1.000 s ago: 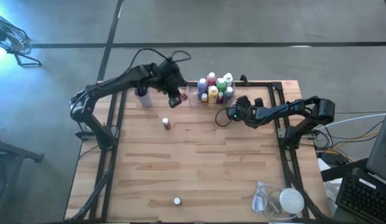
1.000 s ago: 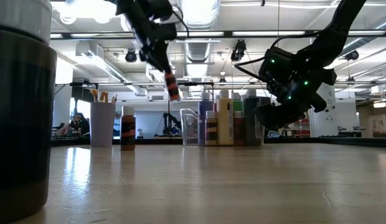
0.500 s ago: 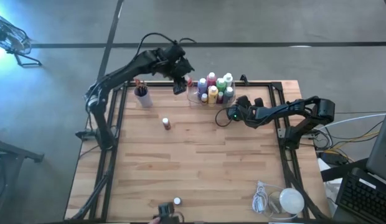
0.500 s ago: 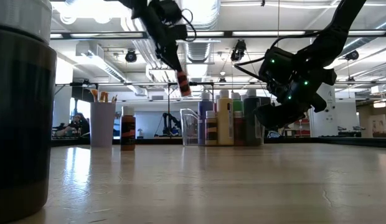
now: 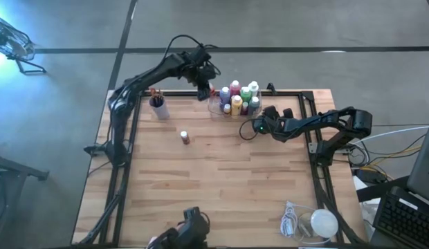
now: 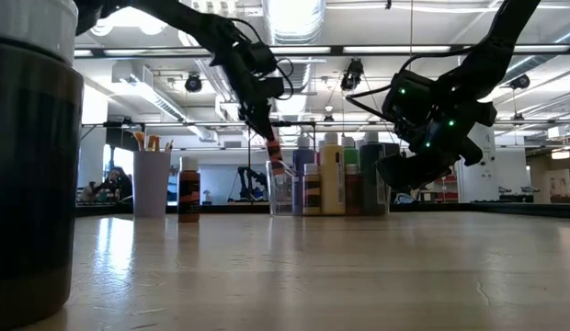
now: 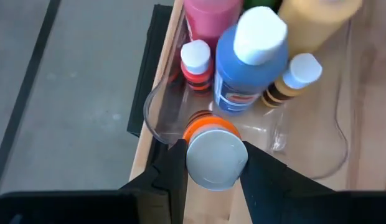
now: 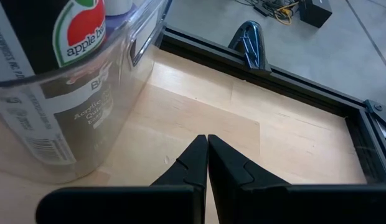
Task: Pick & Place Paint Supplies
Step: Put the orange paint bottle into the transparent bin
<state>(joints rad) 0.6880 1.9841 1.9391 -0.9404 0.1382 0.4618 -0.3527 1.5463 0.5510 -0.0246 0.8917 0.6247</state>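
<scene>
Left gripper (image 7: 208,163) pinched a small orange paint bottle (image 7: 210,149) by its pale cap end, fingers clamped on both sides, bottle hanging tilted with its long axis slanting down toward the clear plastic tray (image 7: 157,118). In the high view the left gripper (image 5: 203,88) sat just beside the tray's (image 5: 213,108) outer rim, on the side away from the right arm, bottle above the rim and apparently not yet resting inside. Tray already held a cluster of upright bottles: blue bottle (image 7: 246,65), pink bottle (image 7: 207,11), a small red one (image 7: 196,62), yellow-brown ones further in. The bare slot in the tray lay directly ahead of and below the held bottle, next to the small red one, so the drop likely needed only a short push inward over the rim plus lowering; tilt could catch the rim or knock the red bottle. Right gripper (image 8: 207,163) waited on the other side of the tray, near it, fingers pressed together on nothing. A brown bottle (image 5: 185,137) stood alone on the wood table (image 5: 228,187), well apart from the tray and nearer the left arm. Purple cup (image 5: 158,107) with brushes stood beside the left arm, near the tray's table edge.
</scene>
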